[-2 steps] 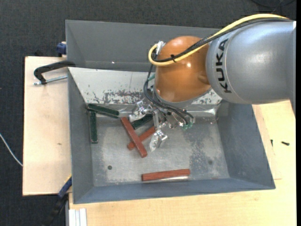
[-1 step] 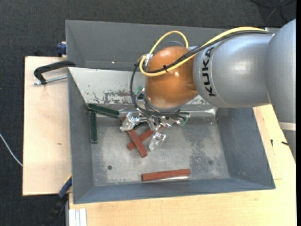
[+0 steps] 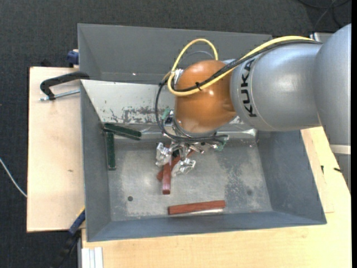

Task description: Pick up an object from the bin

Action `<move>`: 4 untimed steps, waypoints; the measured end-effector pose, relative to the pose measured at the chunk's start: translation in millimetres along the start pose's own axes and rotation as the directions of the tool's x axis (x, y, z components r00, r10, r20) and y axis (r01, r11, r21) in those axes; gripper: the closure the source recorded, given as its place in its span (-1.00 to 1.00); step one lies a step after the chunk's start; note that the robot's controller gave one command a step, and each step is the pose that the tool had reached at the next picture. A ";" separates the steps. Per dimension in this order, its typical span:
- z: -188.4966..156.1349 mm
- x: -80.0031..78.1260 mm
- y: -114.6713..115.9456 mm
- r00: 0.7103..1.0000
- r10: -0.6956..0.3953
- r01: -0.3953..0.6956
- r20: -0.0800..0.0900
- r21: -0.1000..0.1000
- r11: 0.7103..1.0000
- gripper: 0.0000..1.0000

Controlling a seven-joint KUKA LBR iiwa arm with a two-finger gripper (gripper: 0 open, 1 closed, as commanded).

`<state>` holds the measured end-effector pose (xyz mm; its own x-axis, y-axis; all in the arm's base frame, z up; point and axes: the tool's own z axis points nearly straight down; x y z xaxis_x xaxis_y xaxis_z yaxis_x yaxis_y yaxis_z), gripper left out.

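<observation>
– Red-brown short stick, near the middle of the bin floor: that is what the gripper stands over. Its fingers look spread, one on each side of the stick's upper end, not yet pinching.

– Then the risk is an end grip. The stick runs down and away from the tool, so most of it lies outside the jaws. Closed on the tip alone, it could swing, tilt or slip out on the lift.

– It could also be pushed rather than caught. If one finger meets the wood first, the stick may skid across the smooth metal floor.

– Anything close enough to foul the grasp?

– Yes: a second red-brown stick lies slantwise against the first, right under the fingers. A longer red-brown bar lies well apart by the near wall, and a dark green angled piece sits well apart on the left.

– What stays uncertain?

– Quite a lot. The orange cover and the arm hide the floor behind the gripper and part of the far wall. The fingertips are a tangle of shiny metal, so whether they touch the floor, or already touch the stick, cannot be told. The stick's upper end is lost among them.
</observation>
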<state>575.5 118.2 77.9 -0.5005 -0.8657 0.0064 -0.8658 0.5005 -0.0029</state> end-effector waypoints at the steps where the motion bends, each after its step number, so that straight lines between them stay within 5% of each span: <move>1: 0.0 -0.1 0.0 1.000 0.000 0.000 0.000 0.000 1.000 1.00; 4: -20.3 -0.8 2.3 1.000 0.000 0.000 0.010 -0.002 1.000 1.00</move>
